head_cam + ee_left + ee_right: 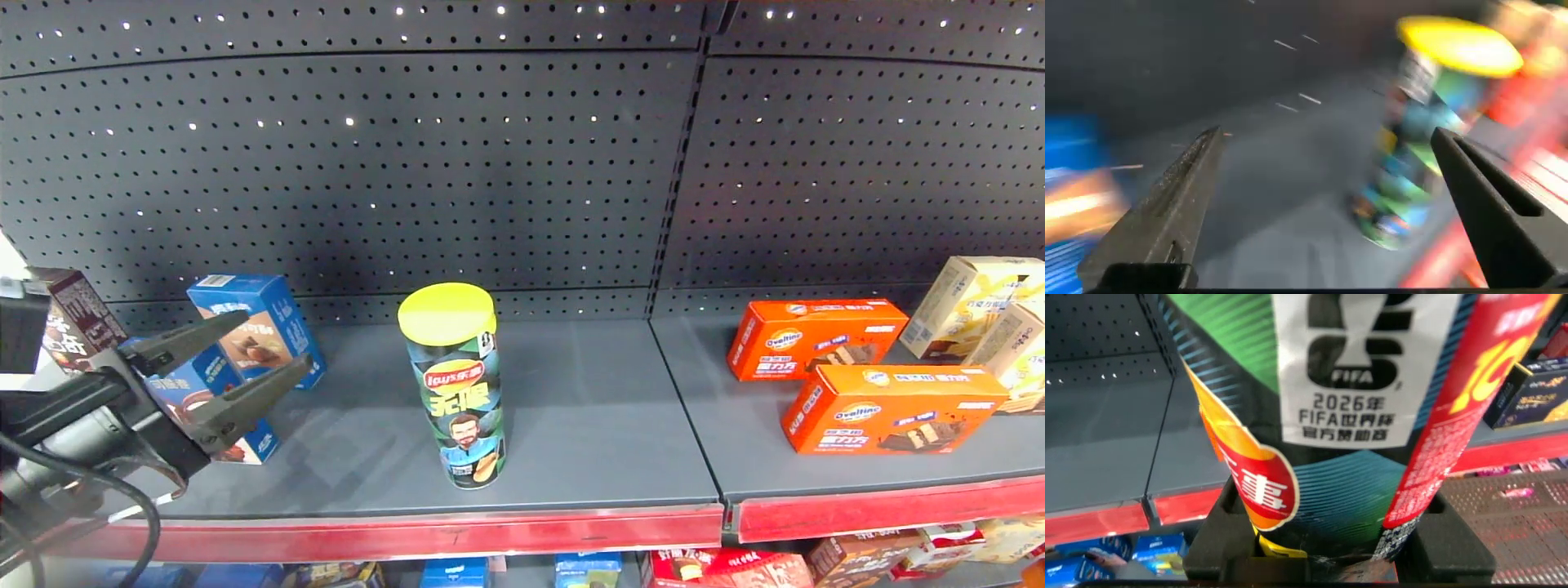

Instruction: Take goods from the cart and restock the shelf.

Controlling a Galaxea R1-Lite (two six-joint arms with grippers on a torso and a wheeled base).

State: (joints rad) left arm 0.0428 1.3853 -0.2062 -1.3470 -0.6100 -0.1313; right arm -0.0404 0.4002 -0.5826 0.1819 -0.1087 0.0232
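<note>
Two chip cans: first can (454, 384) stood upright on the shelf (588, 425), label outward for display; left tool (277, 339), spread wide and empty, hung left of first can, by the blue boxes (253, 327); right tool (1331, 539) clamped second can (1355, 416), likely destined beside first can.

Blue boxes (282, 327) stand just behind the fingers (245, 400) of the left gripper (277, 337), a brown box (77, 314) just beside them. Orange boxes (816, 339) and cream boxes (980, 306) lie well apart from those fingers, before a perforated back panel (490, 163).
</note>
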